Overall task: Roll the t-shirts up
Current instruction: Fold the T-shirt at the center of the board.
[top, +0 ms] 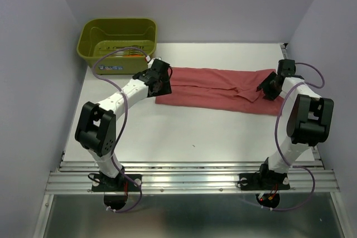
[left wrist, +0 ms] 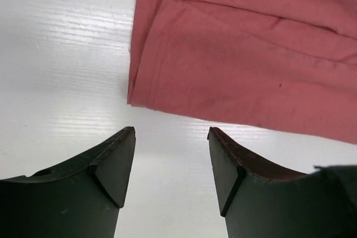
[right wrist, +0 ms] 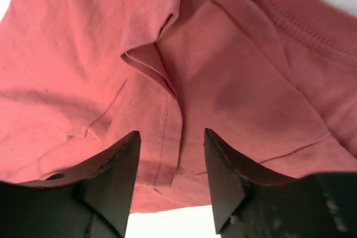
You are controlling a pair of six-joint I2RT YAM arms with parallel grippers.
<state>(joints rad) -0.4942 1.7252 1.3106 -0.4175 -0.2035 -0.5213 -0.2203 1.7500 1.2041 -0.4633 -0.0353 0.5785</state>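
The rose-red t-shirt (top: 217,90) lies folded into a long flat strip across the middle of the white table. My left gripper (top: 162,85) is open and empty just off the strip's left end; the left wrist view shows the hem corner (left wrist: 136,96) on the table just beyond my spread fingers (left wrist: 120,160). My right gripper (top: 266,88) is open and hovers over the strip's right end, where the right wrist view shows a folded sleeve (right wrist: 162,82) and the collar band (right wrist: 295,20). The orange-red rolled shirt is out of view.
An olive-green plastic basket (top: 89,43) stands at the back left corner with a few small items inside. Purple-grey walls close in the left, back and right. A metal rail (top: 189,179) runs along the near edge by the arm bases.
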